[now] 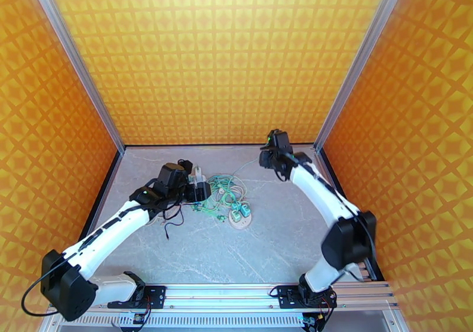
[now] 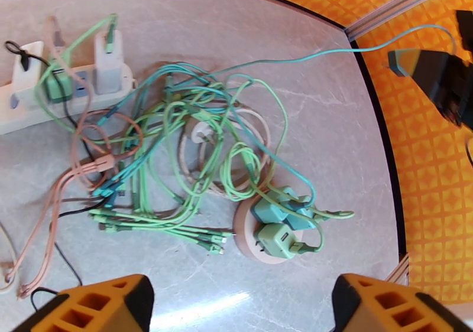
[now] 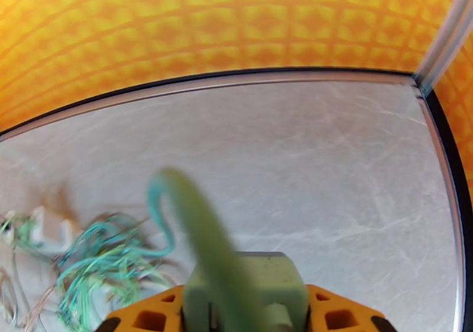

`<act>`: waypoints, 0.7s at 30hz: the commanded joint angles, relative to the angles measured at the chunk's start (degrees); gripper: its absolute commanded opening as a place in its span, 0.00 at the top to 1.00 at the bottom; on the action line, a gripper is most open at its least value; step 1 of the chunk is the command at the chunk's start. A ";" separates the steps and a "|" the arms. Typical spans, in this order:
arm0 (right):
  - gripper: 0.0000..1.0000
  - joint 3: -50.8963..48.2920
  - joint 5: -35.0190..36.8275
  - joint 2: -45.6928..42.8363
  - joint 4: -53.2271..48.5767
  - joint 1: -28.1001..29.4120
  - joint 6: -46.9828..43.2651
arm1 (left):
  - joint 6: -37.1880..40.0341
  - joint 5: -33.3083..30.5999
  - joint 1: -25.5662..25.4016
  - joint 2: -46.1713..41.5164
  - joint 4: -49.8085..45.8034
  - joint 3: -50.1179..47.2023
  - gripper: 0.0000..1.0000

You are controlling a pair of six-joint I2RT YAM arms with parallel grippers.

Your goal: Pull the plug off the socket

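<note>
**Step in hand, as I judge it: plug out, ready to be set aside.** My right gripper point(image 3: 245, 318) pinches the green plug point(image 3: 260, 277), raised at the upper right of the top view. Its cable point(image 3: 195, 221) trails toward the tangle point(image 2: 195, 126). My left gripper point(image 2: 242, 306) hangs spread near the power strip point(image 2: 15, 111), upper left of the left wrist view. Next: lower the plug without dragging the cords.

A: Upper left?
B: A white power strip point(image 2: 23, 106), chargers point(image 2: 109, 61) plugged in.
A: And the middle?
B: Tangled green cables point(image 2: 195, 150); green plugs point(image 2: 277, 238) on a round disc point(image 2: 243, 242) just below. A teal plug point(image 2: 404, 60) at upper right. The left gripper point(image 2: 242, 309) spreads its orange fingers point(image 2: 88, 305) wide along the bottom.
</note>
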 commanded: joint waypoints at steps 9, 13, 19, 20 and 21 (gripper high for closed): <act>0.70 13.61 1.60 19.89 -10.70 -8.15 -1.28 | 0.42 -3.68 2.08 -5.10 -1.56 -3.40 0.00; 0.69 17.68 2.51 24.80 -14.20 -8.92 -2.68 | 0.22 -3.97 2.61 -5.50 -1.41 -4.05 0.00; 0.67 21.21 2.53 29.05 -17.01 -9.59 -3.93 | -0.17 -4.00 3.05 -5.16 -0.20 -4.87 0.00; 0.67 21.39 2.21 29.45 -17.15 -9.67 -4.03 | -0.20 -4.01 3.06 -5.03 0.07 -4.92 0.00; 0.66 21.42 2.03 29.83 -17.20 -9.74 -4.05 | -0.20 -3.99 3.06 -4.88 0.10 -4.96 0.00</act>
